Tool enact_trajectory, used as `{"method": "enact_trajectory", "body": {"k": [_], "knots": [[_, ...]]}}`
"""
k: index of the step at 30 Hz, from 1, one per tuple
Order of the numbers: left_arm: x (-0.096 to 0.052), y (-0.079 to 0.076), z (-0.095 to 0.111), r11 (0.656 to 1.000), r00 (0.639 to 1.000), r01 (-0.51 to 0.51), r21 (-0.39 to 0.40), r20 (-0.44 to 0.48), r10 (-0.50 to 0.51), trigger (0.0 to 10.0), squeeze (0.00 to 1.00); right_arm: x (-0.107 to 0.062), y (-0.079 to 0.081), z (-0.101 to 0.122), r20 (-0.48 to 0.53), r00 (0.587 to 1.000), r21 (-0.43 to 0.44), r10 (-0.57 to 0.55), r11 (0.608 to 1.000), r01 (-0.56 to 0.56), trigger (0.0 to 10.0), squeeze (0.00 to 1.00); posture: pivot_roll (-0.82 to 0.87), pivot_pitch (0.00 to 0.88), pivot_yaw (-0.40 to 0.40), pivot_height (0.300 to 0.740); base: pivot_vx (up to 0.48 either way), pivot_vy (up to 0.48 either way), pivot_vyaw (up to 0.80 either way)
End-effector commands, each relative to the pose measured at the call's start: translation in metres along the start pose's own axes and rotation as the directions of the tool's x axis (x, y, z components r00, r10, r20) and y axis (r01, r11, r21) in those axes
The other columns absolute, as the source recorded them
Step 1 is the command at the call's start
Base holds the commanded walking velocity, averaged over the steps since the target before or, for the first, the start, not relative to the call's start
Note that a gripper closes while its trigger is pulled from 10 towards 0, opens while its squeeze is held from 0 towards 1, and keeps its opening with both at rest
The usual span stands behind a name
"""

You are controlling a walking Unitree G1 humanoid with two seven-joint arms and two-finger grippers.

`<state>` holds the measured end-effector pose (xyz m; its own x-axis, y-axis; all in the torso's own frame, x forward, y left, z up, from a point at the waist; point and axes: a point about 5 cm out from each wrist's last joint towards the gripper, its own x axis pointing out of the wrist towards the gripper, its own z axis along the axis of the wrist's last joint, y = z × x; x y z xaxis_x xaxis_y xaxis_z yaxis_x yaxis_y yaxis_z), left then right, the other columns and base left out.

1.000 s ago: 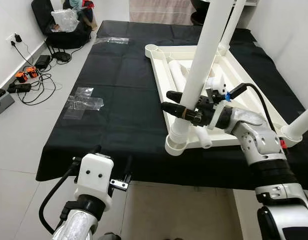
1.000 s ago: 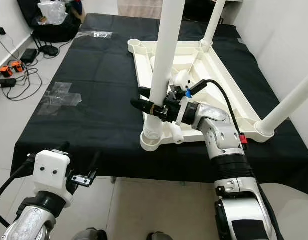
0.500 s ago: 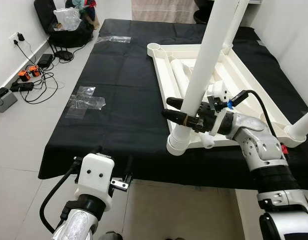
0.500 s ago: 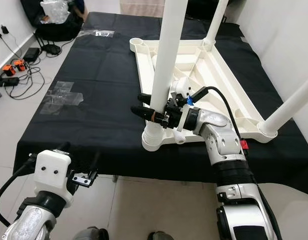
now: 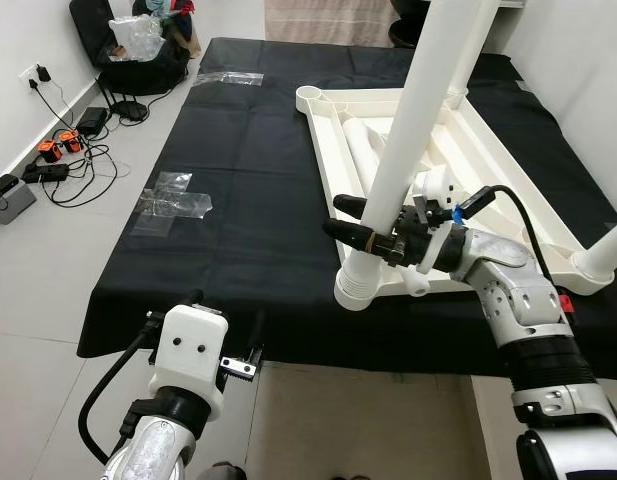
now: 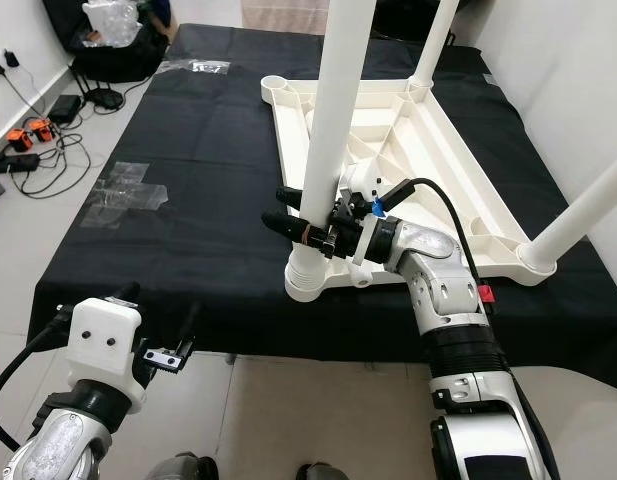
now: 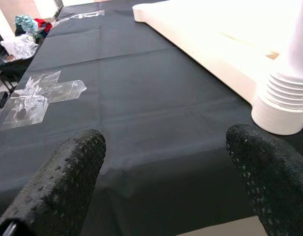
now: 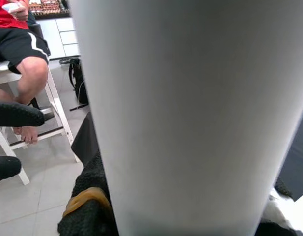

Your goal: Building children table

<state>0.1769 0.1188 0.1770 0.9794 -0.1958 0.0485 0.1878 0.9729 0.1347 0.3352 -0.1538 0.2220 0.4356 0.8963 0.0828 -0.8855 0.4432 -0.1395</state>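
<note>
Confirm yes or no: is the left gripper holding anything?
No, the left gripper hangs open over the near edge of the black cloth, nothing between its fingers.

Robot's arms are silver metal w/ black ribbed collars at the joints. Left arm [image 5: 178, 385] ends in a boxy white wrist housing, two small dark screw holes on its face, thick black cable looping off at 9 o'clock. Left gripper [image 7: 161, 162] fingers are black w/ a dotted rubbery texture. Right arm [image 5: 508, 295] has a black cable arcing over the forearm, blue clip on it, small red tab by the elbow. Right gripper [image 5: 360, 220]: long black fingers, orange band near the base.
</note>
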Motion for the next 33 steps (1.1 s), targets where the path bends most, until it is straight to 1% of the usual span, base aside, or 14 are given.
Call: {"method": "enact_trajectory", "body": {"k": [1, 2, 5, 7, 8, 10, 12, 13, 22, 25, 26, 28, 31, 33], "knots": [[-0.002, 0.001, 0.003, 1.000, 1.000, 0.004, 0.015, 0.003, -0.004, 10.0, 0.00, -0.001, 0.000, -0.003, 0.002, 1.000, -0.010, -0.023, 1.000, 0.023, 10.0, 0.00, 0.11, 0.221, -0.061, 0.740, 0.000, 0.000, 0.00], [-0.002, 0.001, 0.003, 1.000, 1.000, 0.004, 0.015, 0.003, -0.004, 10.0, 0.00, -0.001, 0.000, -0.003, 0.002, 1.000, -0.010, -0.023, 1.000, 0.023, 10.0, 0.00, 0.11, 0.221, -0.061, 0.740, 0.000, 0.000, 0.00], [-0.002, 0.001, 0.003, 1.000, 1.000, 0.001, 0.015, 0.005, -0.001, 10.0, 0.00, -0.003, 0.001, -0.007, 0.002, 0.996, -0.010, -0.094, 0.996, 0.094, 10.0, 0.00, 0.11, 0.221, -0.060, 0.740, 0.000, 0.000, 0.00], [-0.001, 0.001, 0.003, 1.000, 1.000, 0.002, 0.015, 0.007, -0.002, 10.0, 0.00, -0.006, -0.002, -0.011, 0.007, 0.982, -0.006, -0.190, 0.982, 0.190, 10.0, 0.00, 0.11, 0.221, -0.060, 0.740, 0.000, 0.000, 0.00], [-0.001, 0.001, 0.003, 1.000, 1.000, 0.002, 0.015, 0.007, -0.002, 10.0, 0.00, -0.006, -0.002, -0.011, 0.007, 0.982, -0.006, -0.190, 0.982, 0.190, 10.0, 0.00, 0.11, 0.221, -0.060, 0.740, 0.000, 0.000, 0.00], [0.000, 0.002, 0.004, 1.000, 1.000, 0.003, 0.016, 0.009, -0.003, 10.0, 0.00, -0.008, 0.000, -0.014, 0.010, 0.966, -0.005, -0.258, 0.966, 0.259, 10.0, 0.00, 0.10, 0.221, -0.058, 0.740, 0.000, 0.000, 0.00], [0.000, 0.002, 0.004, 1.000, 1.000, 0.002, 0.016, 0.010, -0.003, 10.0, 0.00, -0.008, 0.001, -0.015, 0.010, 0.965, -0.003, -0.263, 0.965, 0.263, 10.0, 0.00, 0.10, 0.221, -0.058, 0.740, 0.000, 0.000, 0.00], [0.001, 0.002, 0.004, 1.000, 1.000, 0.000, 0.018, 0.012, 0.000, 10.0, 0.00, -0.009, 0.003, -0.017, 0.005, 0.944, -0.010, -0.329, 0.944, 0.329, 10.0, 0.00, 0.10, 0.223, -0.059, 0.740, 0.000, 0.000, 0.00], [0.001, 0.002, 0.004, 1.000, 1.000, 0.000, 0.018, 0.014, 0.000, 10.0, 0.00, -0.006, 0.006, -0.022, -0.021, 0.911, -0.035, -0.412, 0.911, 0.411, 10.0, 0.00, 0.10, 0.224, -0.058, 0.740, 0.000, 0.000, 0.00], [0.002, 0.002, 0.004, 1.000, 1.000, 0.000, 0.017, 0.014, 0.000, 10.0, 0.00, 0.000, 0.010, -0.025, -0.055, 0.904, -0.048, -0.424, 0.906, 0.422, 10.0, 0.00, 0.10, 0.224, -0.058, 0.740, 0.000, 0.000, 0.00], [0.002, 0.002, 0.004, 1.000, 1.000, -0.001, 0.016, 0.016, 0.001, 10.0, 0.00, 0.008, 0.011, -0.028, -0.104, 0.878, -0.071, -0.467, 0.884, 0.462, 10.0, 0.00, 0.09, 0.222, -0.062, 0.740, 0.000, 0.000, 0.00], [0.003, 0.002, 0.004, 1.000, 1.000, -0.002, 0.015, 0.016, 0.001, 10.0, 0.00, 0.009, 0.011, -0.029, -0.114, 0.870, -0.079, -0.479, 0.877, 0.473, 10.0, 0.00, 0.09, 0.222, -0.062, 0.740, 0.000, 0.000, 0.00], [0.003, 0.002, 0.004, 1.000, 1.000, -0.003, 0.015, 0.017, 0.003, 10.0, 0.00, 0.014, 0.006, -0.030, -0.143, 0.813, -0.069, -0.565, 0.825, 0.561, 10.0, 0.00, 0.09, 0.222, -0.065, 0.740, 0.000, 0.000, 0.00], [0.003, 0.001, 0.004, 1.000, 1.000, -0.003, 0.015, 0.017, 0.003, 10.0, 0.00, 0.015, 0.005, -0.030, -0.150, 0.803, -0.072, -0.577, 0.816, 0.573, 10.0, 0.00, 0.09, 0.223, -0.067, 0.740, 0.000, 0.000, 0.00]]}}
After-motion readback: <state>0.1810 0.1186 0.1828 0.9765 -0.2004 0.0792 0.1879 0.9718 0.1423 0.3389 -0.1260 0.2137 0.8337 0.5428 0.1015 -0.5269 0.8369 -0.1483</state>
